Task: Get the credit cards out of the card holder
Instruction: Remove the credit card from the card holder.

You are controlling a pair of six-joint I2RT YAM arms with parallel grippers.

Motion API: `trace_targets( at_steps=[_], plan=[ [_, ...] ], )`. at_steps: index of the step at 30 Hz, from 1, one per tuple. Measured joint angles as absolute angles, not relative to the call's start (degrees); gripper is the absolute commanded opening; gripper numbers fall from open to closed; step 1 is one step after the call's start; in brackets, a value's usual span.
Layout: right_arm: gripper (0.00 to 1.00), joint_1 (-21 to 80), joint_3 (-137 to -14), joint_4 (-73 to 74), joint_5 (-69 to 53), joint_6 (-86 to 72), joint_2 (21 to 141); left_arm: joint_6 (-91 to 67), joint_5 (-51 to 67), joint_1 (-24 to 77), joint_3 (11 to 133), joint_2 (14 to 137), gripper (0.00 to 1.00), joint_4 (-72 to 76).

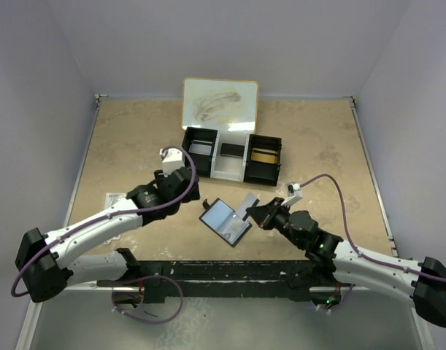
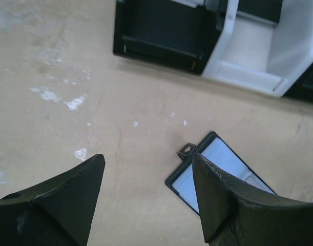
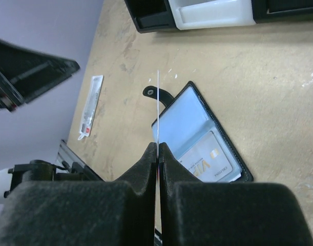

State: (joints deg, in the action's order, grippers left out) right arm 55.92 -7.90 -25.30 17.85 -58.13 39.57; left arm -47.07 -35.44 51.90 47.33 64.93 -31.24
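Jaws on the right gripper pinch a card by the open wallet. Meanwhile the left gripper gapes wide, empty.

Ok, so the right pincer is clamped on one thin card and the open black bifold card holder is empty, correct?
Not empty. The right pincer is clamped on a thin grey card and the black bifold card holder lies open, but a pale card marked VIP sits in its pocket; the right wrist view shows it.
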Motion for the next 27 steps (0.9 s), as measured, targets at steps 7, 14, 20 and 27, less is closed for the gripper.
trace_targets(
  at_steps=[7, 14, 20, 27],
  plan=[
    [0.00, 55.9, -11.3, -26.0, 15.8, -51.9, 43.2, -41.1, -38.2, 42.6, 55.5, 63.1, 0.69, -39.4],
    [0.00, 55.9, -16.5, -24.7, 15.2, -45.1, 45.8, -36.2, -38.0, 29.9, 54.1, 62.2, 0.69, -41.2],
    [0.00, 55.9, -22.4, -21.6, 15.3, -38.7, 49.3, -35.3, -39.7, 26.8, 51.1, 59.2, 0.69, -41.5],
    [0.00, 55.9, -33.1, -17.0, 15.8, -30.4, 59.4, -35.5, -43.6, 26.7, 50.9, 53.6, 0.70, -41.4]
  ],
)
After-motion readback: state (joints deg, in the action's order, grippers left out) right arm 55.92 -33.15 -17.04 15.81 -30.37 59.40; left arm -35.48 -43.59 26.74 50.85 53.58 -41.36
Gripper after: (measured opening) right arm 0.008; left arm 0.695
